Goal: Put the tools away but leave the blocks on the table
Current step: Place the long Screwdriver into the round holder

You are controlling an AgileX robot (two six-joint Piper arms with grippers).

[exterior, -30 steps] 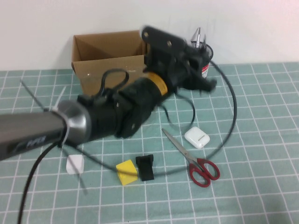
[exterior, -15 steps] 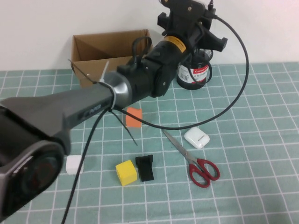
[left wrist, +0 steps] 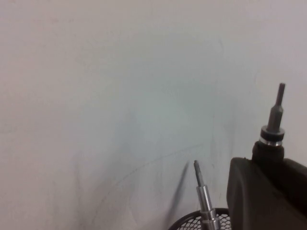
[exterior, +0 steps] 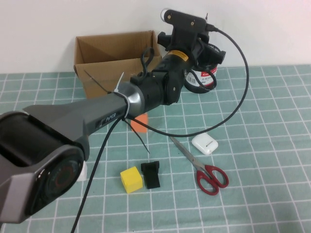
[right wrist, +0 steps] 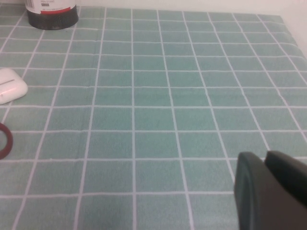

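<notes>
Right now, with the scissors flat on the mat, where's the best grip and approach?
Probably top-down across the closed steel blades of the scissors, near the pivot: they lie flat, apart from the white case. The left gripper is over the mesh cup; the right gripper hangs above bare mat.

gridded table, scissors, yellow block

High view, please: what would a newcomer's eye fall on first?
The left arm sweeps across the table, its left gripper over the mesh cup at the back, where a screwdriver stands inside. Red-handled scissors lie front right. The right gripper is out of view.
</notes>
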